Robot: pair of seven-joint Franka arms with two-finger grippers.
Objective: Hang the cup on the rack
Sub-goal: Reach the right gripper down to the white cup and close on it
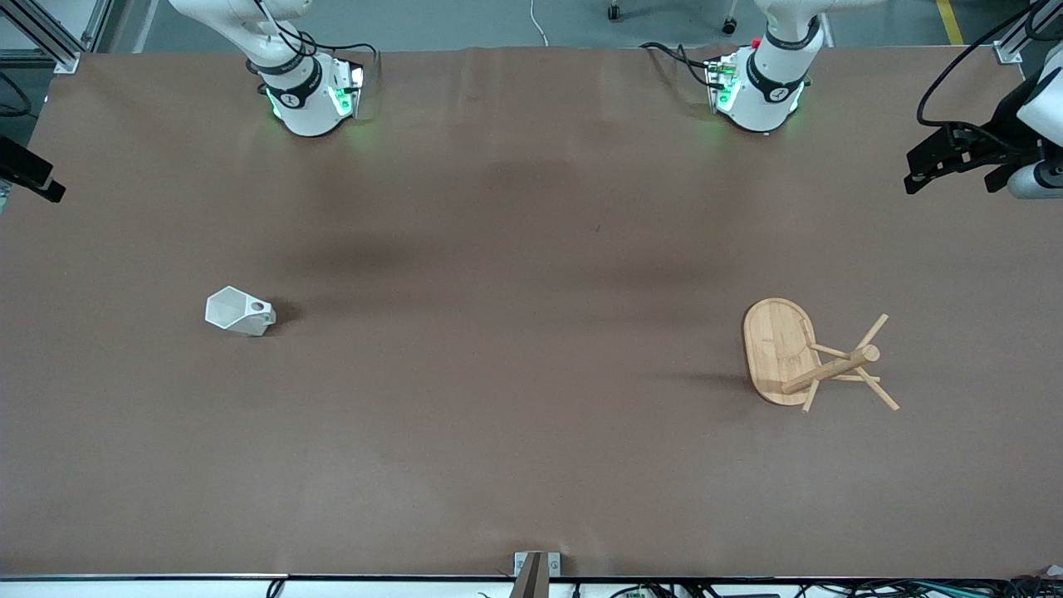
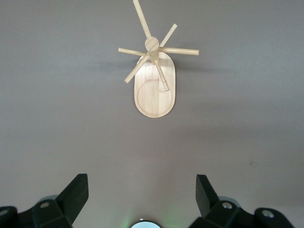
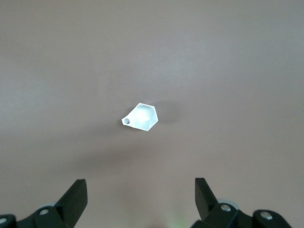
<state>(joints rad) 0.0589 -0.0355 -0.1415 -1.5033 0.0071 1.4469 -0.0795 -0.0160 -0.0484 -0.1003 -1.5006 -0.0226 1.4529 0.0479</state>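
Front view alone — cup [image 1: 239, 311] plus rack [image 1: 781, 352].

A wide table [image 1: 531, 465] covered in plain brown sheeting fills the scene. Past its top edge lies grey floor [image 1: 465, 21] with a yellow line [image 1: 949, 21].

Two white robot arms with rounded bases [image 1: 311, 104], each ringed by a black band and lit by small green lights. Black cables trail from both bases. The left gripper [image 2: 142, 199] and right gripper [image 3: 141, 199] have black, wedge-shaped jaws with silver screws on their mounts.
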